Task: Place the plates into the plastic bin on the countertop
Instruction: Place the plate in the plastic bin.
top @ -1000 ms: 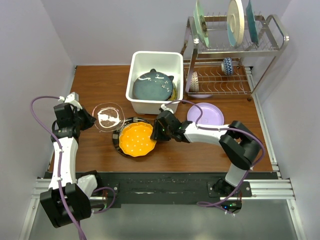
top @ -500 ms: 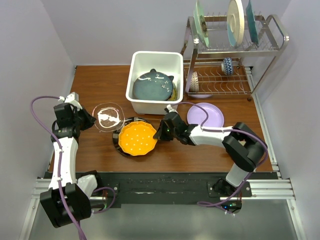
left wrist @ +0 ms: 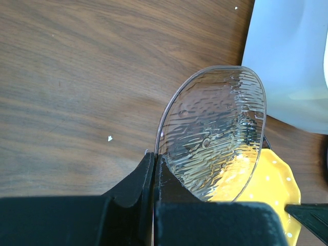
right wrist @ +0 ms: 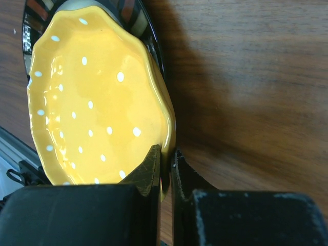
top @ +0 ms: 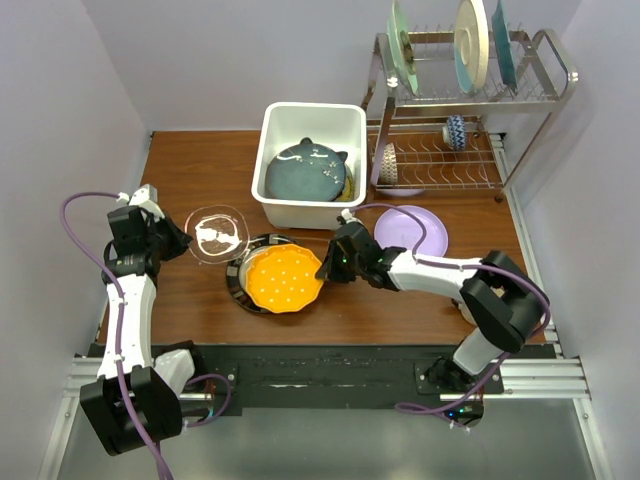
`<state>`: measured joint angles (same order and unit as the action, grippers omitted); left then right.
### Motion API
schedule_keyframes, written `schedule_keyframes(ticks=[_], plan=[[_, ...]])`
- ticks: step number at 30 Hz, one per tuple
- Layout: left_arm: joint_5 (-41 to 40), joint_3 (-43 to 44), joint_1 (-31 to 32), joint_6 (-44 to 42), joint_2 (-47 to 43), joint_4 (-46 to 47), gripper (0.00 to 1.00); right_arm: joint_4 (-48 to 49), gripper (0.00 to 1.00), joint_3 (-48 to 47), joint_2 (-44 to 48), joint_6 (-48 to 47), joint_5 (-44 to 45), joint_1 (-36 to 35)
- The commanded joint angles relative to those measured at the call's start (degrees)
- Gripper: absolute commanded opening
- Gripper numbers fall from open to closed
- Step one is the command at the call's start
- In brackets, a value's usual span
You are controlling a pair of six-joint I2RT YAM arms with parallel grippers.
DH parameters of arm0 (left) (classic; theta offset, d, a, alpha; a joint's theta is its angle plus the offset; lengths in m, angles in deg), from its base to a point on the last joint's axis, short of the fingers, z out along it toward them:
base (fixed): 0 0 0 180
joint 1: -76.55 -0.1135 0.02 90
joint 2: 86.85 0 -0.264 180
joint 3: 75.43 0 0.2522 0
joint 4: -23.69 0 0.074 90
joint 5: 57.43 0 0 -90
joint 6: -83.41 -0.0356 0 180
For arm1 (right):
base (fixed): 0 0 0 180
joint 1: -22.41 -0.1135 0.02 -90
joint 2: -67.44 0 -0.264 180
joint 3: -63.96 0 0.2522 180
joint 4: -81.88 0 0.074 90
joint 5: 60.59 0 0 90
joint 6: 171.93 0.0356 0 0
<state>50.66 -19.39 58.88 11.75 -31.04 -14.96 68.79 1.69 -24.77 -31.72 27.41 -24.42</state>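
R pincer (right wrist: 166,154) is clamped on the wavy rim of the orange dotted plate (right wrist: 97,102), glossy w/ white dots, lying over a black-rimmed striped plate (right wrist: 138,23). L pincer (left wrist: 154,156) pinches the edge of the clear glass plate (left wrist: 215,133), which has a rippled texture, above the wood-grain surface (left wrist: 77,77). The white plastic bin (top: 275,120) behind holds a dark teal plate (top: 305,172).

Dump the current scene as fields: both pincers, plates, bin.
left pincer: shut on rim of clear glass plate
right pincer: shut on rim of orange dotted plate
black-rimmed striped plate: under the orange dotted plate
plastic bin: holds dark teal plate
lilac plate: flat on countertop, right of bin
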Motion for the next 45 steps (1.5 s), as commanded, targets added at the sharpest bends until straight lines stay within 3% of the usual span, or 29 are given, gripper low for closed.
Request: schedule_keyframes(ticks=[1,25,45], plan=[[0.99,-0.18,-0.61,-0.86,-0.44,2.21,0.0,4.7,0.0,-1.5,5.54,1.02,-1.08,0.33],[1.34,-0.18,-0.61,-0.86,-0.18,2.3,0.0,-0.05,0.0,-6.51,11.26,-0.91,-3.01,0.69],[1.34,-0.18,-0.7,-0.86,-0.09,2.3,0.0,1.35,0.0,-9.85,12.13,-0.21,-6.52,0.6]])
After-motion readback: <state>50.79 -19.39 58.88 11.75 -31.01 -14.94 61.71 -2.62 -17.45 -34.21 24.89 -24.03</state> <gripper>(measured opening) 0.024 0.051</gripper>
